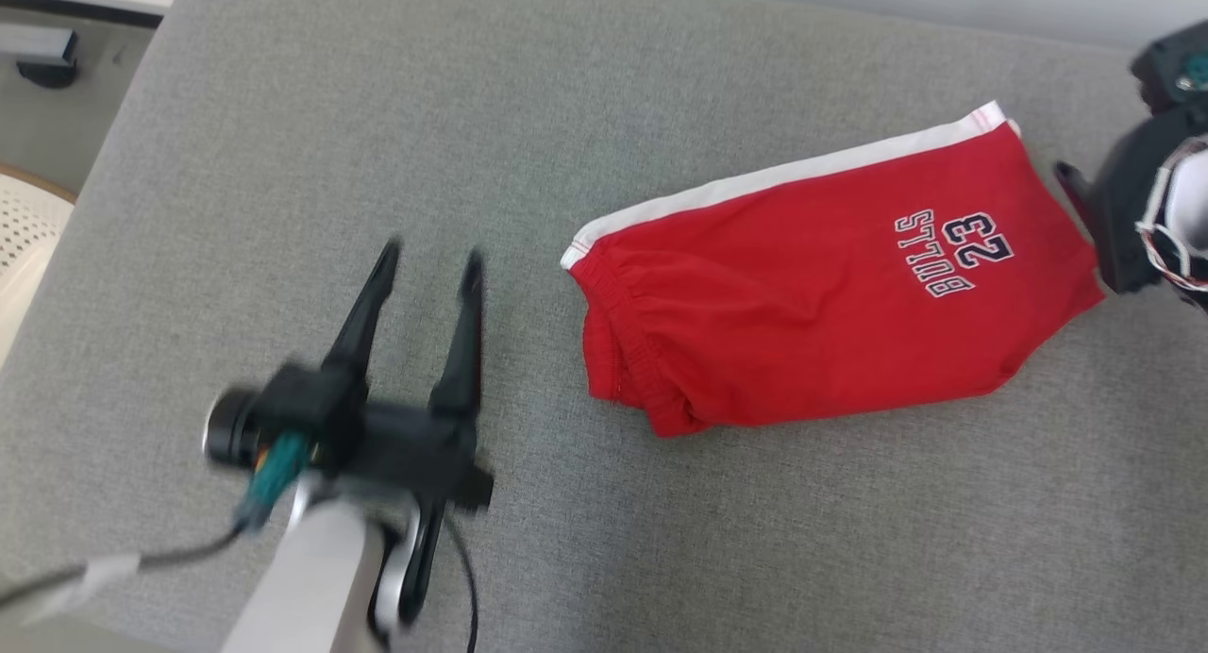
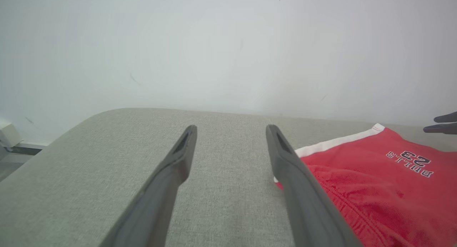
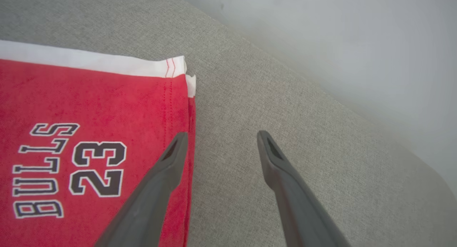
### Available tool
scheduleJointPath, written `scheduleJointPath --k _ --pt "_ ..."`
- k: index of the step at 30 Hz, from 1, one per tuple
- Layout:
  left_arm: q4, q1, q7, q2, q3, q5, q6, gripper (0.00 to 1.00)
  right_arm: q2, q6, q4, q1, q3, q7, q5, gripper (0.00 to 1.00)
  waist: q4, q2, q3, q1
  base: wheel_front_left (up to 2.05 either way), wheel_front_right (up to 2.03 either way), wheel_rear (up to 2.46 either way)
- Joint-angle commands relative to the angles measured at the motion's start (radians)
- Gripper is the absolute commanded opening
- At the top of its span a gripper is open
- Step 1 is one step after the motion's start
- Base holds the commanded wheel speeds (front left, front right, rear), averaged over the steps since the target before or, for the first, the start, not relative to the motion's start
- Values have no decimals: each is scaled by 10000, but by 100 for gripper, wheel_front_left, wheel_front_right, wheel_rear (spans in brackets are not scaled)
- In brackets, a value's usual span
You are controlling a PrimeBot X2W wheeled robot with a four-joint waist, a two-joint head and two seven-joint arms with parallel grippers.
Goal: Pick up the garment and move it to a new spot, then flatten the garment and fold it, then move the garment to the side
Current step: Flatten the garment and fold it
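The garment (image 1: 821,285) is a pair of red shorts with a white side stripe and "BULLS 23" print, lying folded on the grey cushion (image 1: 528,115) at the right. My left gripper (image 1: 429,257) stands open to the left of the garment's waistband, nothing between its fingers. In the left wrist view the left gripper (image 2: 230,131) hovers over bare fabric, the garment (image 2: 378,190) beside its right finger. My right gripper (image 3: 221,138) is open above the garment's (image 3: 89,132) hem edge, holding nothing. In the head view the right arm's dark wrist (image 1: 1147,209) sits at the garment's right end.
The grey cushion (image 3: 285,107) ends at a pale wall (image 2: 214,43) behind it. Floor and a white perforated object (image 1: 24,238) lie past the cushion's left edge. A cable (image 1: 170,549) trails from the left arm.
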Motion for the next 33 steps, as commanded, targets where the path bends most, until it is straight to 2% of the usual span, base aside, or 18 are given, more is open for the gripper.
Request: scheduleJointPath --k 1,6,11,18,27,28,29,31,33 --pt "-68 281 -13 46 49 40 35 100 -21 -30 21 182 -34 41 45 100 -73 1 -200 2 0 0 0" --pt "-1622 1819 -17 4 669 553 121 100 196 -30 389 659 -806 308 46 100 91 1 -244 2 0 0 0" --pt "-2725 2787 -19 -299 1239 796 -259 100 446 -30 830 1029 -1504 131 -277 100 360 1 -171 2 0 0 0" --pt "-2755 3228 -18 -611 1592 1135 -693 100 998 -29 1634 1360 -2314 -140 -762 100 618 1 -45 2 0 0 0" --pt "-2436 3081 -18 -806 1699 1175 -1029 100 1556 8 2037 1779 -2285 754 -1297 100 611 1 19 2 0 0 0" --pt "-2418 3073 -19 -813 1710 1156 -1049 100 1560 8 2008 1852 -2250 887 -1325 79 598 1 20 2 0 0 0" --pt "-2402 3062 -19 -819 1720 1150 -1080 100 1546 8 1958 1912 -2224 963 -1328 47 586 1 24 2 0 0 0" --pt "-2358 3038 -19 -834 1711 1120 -1111 100 1468 8 1830 2039 -2176 1025 -1408 0 573 1 36 2 0 0 0" --pt "-2327 3020 -19 -837 1712 1113 -1138 100 1366 -6 1769 2168 -2202 970 -1467 0 563 1 44 2 0 0 0"
